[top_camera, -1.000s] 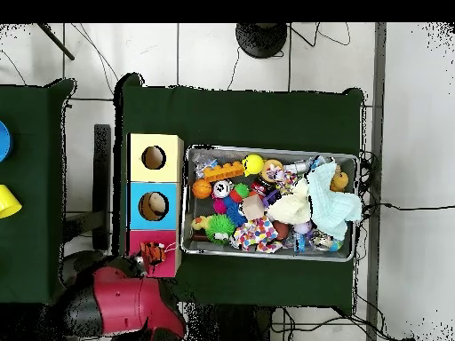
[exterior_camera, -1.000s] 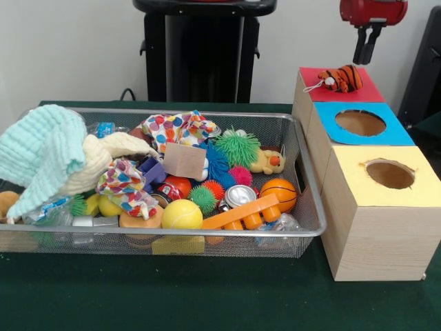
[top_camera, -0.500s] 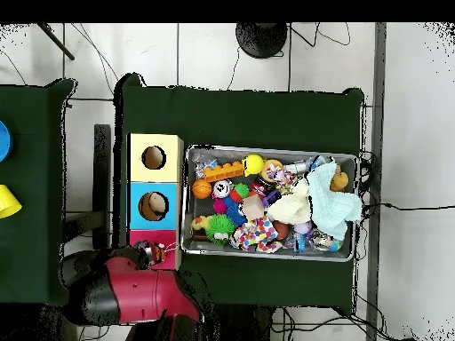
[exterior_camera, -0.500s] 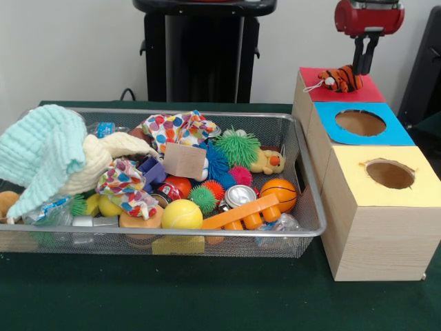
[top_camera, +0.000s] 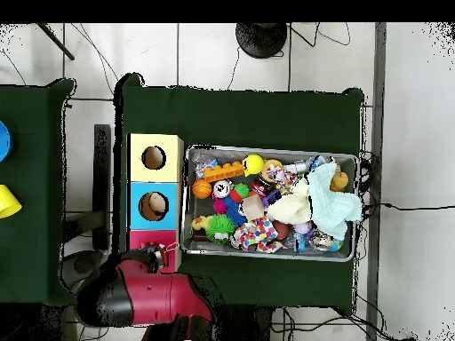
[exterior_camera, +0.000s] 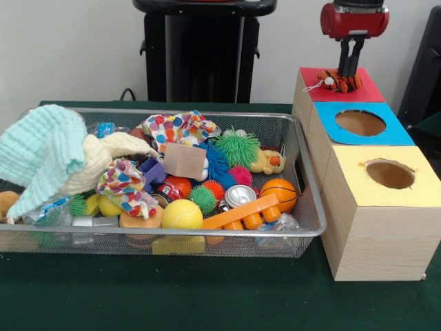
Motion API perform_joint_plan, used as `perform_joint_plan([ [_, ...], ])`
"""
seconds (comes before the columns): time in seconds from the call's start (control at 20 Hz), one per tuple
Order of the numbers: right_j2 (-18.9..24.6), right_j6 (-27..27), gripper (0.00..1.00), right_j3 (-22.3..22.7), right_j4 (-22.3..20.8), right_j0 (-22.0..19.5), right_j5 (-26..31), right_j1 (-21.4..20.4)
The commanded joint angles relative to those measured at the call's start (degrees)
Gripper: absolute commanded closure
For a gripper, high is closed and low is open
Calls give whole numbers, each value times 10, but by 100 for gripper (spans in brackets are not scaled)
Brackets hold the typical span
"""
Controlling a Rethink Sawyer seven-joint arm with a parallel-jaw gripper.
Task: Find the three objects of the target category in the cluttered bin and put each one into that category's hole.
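Item: hand (exterior_camera: pixel 346 65) over tiger toy (exterior_camera: pixel 340 79), red box (exterior_camera: pixel 365 92), 1 o'clock of bin (exterior_camera: pixel 303 172).
Fingers closed, pressing down on it; grip unconfirmed. Risk: toy lies over the hole, may snag or slip.

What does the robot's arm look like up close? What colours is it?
The arm is chunky and rounded, shiny red with black parts. Its end effector has two thin dark fingers hanging from a red, barrel-shaped wrist.
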Motion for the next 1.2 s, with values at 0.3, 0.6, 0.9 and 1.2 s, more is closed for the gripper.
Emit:
perform_joint_plan([
  [0.3, -2, 82, 100, -2, -34, 30, 21, 11],
  [0.6, -15, 87, 100, -34, -38, 38, -55, 97],
  [0.9, 2, 83, 100, -42, -38, 21, -99, 133],
  [1.2, 8, 80, 100, -46, -32, 20, -97, 135],
])
